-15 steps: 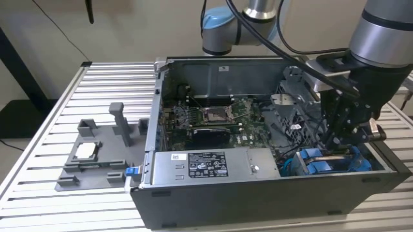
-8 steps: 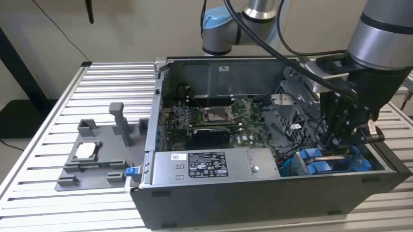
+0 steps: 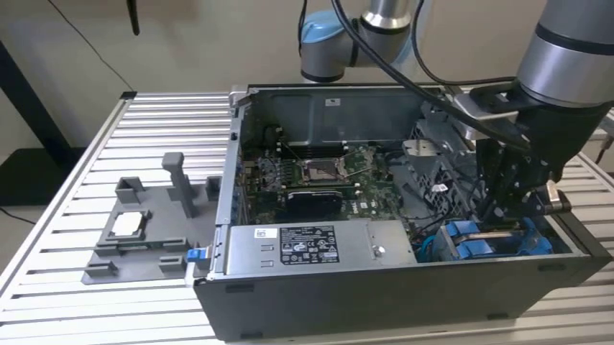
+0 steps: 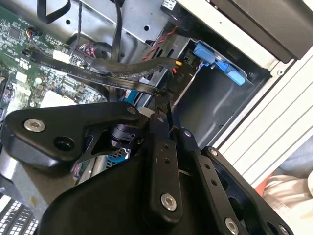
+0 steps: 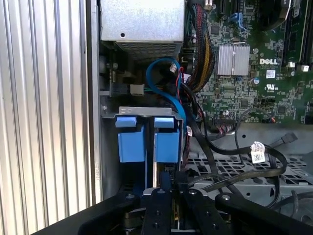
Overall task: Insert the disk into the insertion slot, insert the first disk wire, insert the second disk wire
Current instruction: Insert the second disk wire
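Observation:
In the open computer case (image 3: 384,287), two bright blue carrier tabs (image 5: 166,142) stand side by side in the drive bay at the front corner on the exterior view's right. The disk's (image 3: 479,244) blue frame sits down in that bay, its metal body mostly hidden. My gripper (image 3: 504,215) hangs straight above the bay, inside the case. In both wrist views its fingers lie close together. A flat black disk wire (image 4: 122,73) runs from the motherboard side and ends between the fingertips of the gripper (image 4: 164,104). The gripper (image 5: 170,183) is just beside the blue tabs.
The motherboard (image 3: 317,176) and the power supply (image 3: 317,244) fill the case. Loose black cables (image 5: 234,152) and a blue cable (image 5: 161,78) cross near the bay. A grey fixture (image 3: 144,237) lies on the slatted table (image 3: 57,215) at the exterior view's left.

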### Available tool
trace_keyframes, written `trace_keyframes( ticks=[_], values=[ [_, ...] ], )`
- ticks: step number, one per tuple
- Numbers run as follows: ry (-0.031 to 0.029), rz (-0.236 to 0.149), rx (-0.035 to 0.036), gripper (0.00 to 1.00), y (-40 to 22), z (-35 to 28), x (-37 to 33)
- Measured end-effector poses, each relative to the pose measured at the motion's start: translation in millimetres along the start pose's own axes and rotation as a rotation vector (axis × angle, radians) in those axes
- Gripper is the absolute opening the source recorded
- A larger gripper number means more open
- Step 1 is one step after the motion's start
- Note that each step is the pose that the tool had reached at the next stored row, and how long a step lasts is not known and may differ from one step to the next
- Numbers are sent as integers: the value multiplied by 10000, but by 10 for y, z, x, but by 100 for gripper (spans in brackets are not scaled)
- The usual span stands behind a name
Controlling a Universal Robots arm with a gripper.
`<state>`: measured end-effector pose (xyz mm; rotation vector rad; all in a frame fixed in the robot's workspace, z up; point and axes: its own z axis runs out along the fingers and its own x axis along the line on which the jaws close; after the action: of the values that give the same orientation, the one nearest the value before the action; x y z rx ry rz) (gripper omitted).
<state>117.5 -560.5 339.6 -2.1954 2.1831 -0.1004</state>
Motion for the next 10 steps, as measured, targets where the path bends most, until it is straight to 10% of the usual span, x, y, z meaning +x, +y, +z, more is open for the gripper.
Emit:
trace_keyframes(
  ticks=[10],
  values=[
    [8,61,-1,16,0,44,0]
  ],
)
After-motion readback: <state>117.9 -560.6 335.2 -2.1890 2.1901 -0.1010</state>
